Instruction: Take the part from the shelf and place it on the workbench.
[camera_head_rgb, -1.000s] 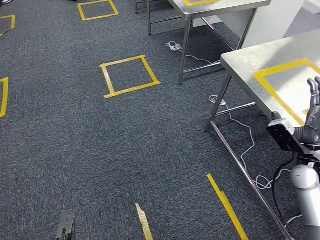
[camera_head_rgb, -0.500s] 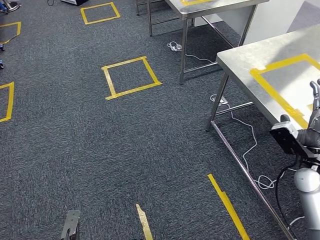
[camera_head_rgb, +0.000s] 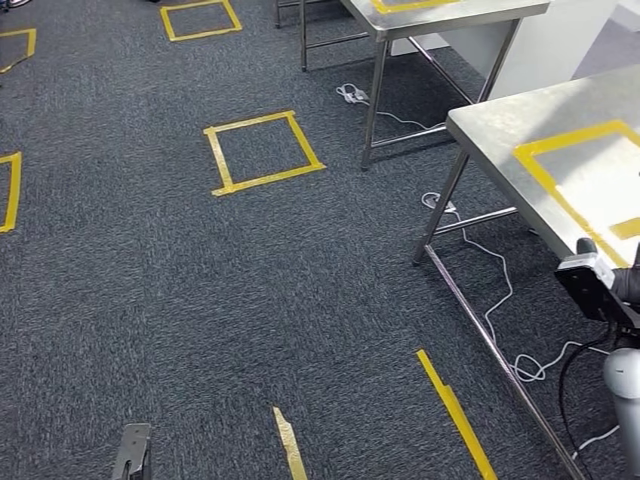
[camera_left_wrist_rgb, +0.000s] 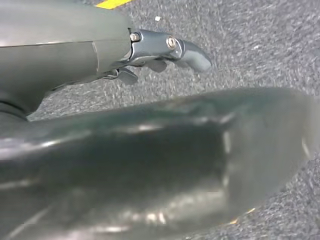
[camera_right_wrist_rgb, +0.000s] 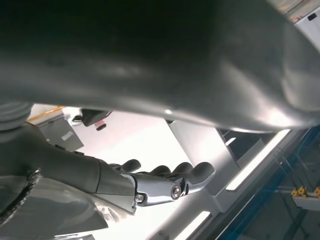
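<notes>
The only lettering is a small pale label (camera_right_wrist_rgb: 68, 135) in the right wrist view, on a grey box behind the right hand (camera_right_wrist_rgb: 166, 182), and it is too blurred to read. The head view takes in the steel workbench (camera_head_rgb: 490, 125), which has a yellow tape frame (camera_head_rgb: 545, 165) on its top. A white cable (camera_head_rgb: 487, 262) trails on the dark carpet (camera_head_rgb: 151, 300) under the workbench. A second steel table (camera_head_rgb: 453, 12) stands beyond the workbench, and a yellow tape square (camera_head_rgb: 260, 150) lies on the carpet well away from the workbench legs. Two loose tape strips (camera_head_rgb: 453, 408) lie nearer the robot than the workbench. At the workbench's near edge, the head view shows the black camera block (camera_head_rgb: 592, 285) on the right wrist above the silver right arm (camera_head_rgb: 623, 400). The right wrist view looks upward past that hand. Its dark fingers (camera_right_wrist_rgb: 188, 172) lie stretched side by side with nothing between them, so it is empty and open, with bright ceiling strips (camera_right_wrist_rgb: 256, 162) and a blue frame (camera_right_wrist_rgb: 298, 150) behind. The left wrist view looks down at carpet. The left hand (camera_left_wrist_rgb: 158, 47) reaches out straight, but a blurred grey mass (camera_left_wrist_rgb: 151, 160) covers much of the picture, so I cannot tell whether that hand holds anything. I cannot tell where the part is either.
</notes>
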